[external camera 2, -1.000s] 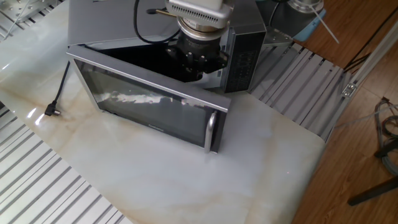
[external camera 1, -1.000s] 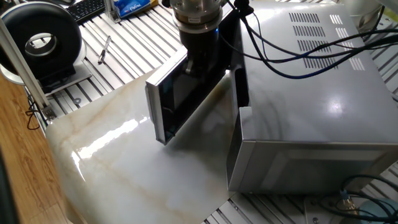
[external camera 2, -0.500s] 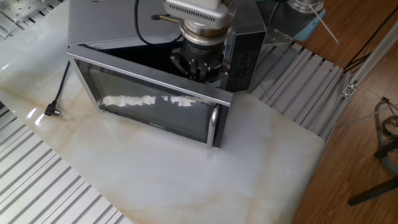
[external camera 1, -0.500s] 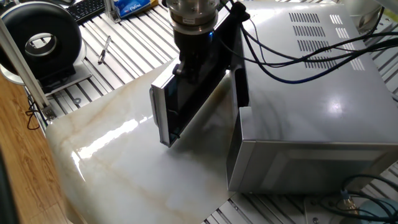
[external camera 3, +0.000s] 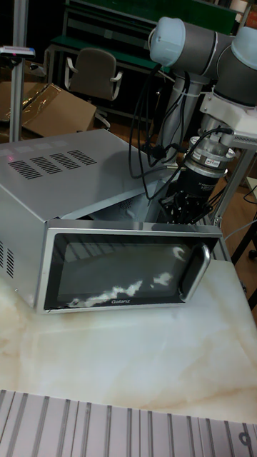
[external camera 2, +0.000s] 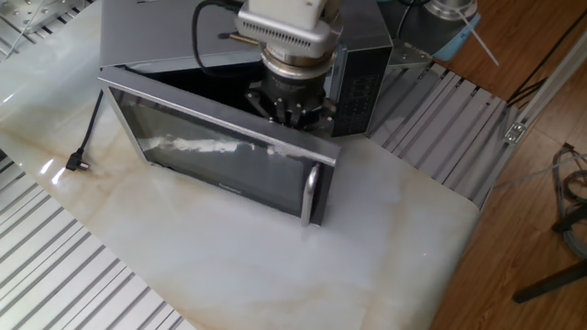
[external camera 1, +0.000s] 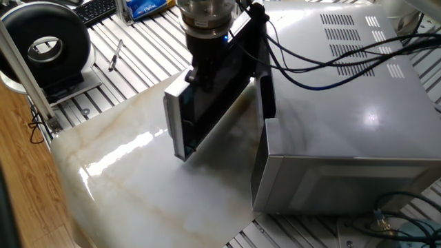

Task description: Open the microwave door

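The microwave (external camera 1: 344, 103) is a big silver-grey box on the marble tabletop (external camera 1: 138, 186). Its door (external camera 1: 196, 114) stands partly open, swung out from the cavity, dark glass facing outward (external camera 2: 215, 156) (external camera 3: 118, 268). The curved silver handle (external camera 2: 312, 191) (external camera 3: 195, 271) runs along the door's free edge. My gripper (external camera 1: 202, 77) (external camera 2: 289, 112) (external camera 3: 183, 211) hangs down just behind the door's top edge, its fingertips in the gap between door and cavity, close to the handle end. The door's frame hides the tips, so their spacing does not show.
A round black ring-shaped device (external camera 1: 47, 45) stands at the far left beside a keyboard (external camera 1: 96, 9) and a pen (external camera 1: 115, 55). A black cable with a plug (external camera 2: 79, 161) lies on the marble. The arm's cables (external camera 1: 324, 58) drape over the microwave's top.
My gripper has slid a little along the door's top edge, leftward in one fixed view. The door swung in slightly, then back out to about the same angle.
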`<state>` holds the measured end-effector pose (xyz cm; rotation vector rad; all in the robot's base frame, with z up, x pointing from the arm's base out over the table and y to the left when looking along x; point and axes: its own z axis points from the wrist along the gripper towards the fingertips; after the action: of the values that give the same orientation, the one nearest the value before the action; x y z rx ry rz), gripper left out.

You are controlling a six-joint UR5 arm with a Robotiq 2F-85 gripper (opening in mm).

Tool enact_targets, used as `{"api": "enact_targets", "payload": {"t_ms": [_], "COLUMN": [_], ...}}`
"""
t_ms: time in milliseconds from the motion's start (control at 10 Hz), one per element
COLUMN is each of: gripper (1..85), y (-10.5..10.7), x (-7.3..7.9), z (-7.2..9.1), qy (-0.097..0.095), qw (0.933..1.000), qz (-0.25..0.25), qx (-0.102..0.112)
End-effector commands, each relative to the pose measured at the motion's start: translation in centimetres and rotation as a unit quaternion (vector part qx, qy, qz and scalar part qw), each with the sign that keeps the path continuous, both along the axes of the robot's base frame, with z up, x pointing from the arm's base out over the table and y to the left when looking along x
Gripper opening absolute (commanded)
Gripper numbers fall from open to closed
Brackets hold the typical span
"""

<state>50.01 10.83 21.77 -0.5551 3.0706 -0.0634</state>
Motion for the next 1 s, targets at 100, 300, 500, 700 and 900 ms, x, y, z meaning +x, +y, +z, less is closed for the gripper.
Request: {"api": "enact_targets", "payload": {"t_ms": [100,300,500,700,900], "gripper": [1.0,1.0,1.0,1.0,1.0], "y": [-0.9,-1.9,-3.0,-4.0,-4.3], "x": [1.1,2.0,2.8,3.7,3.7], "z": [0.1,0.0,0.0,0.0,0.3], "qy": [0.006,0.008,0.008,0.006,0.005], "qw": [0.9998,0.9994,0.9988,0.9981,0.9987], "qz": [0.013,0.028,0.042,0.056,0.045], "qx": [-0.011,-0.018,-0.023,-0.025,-0.025]}}
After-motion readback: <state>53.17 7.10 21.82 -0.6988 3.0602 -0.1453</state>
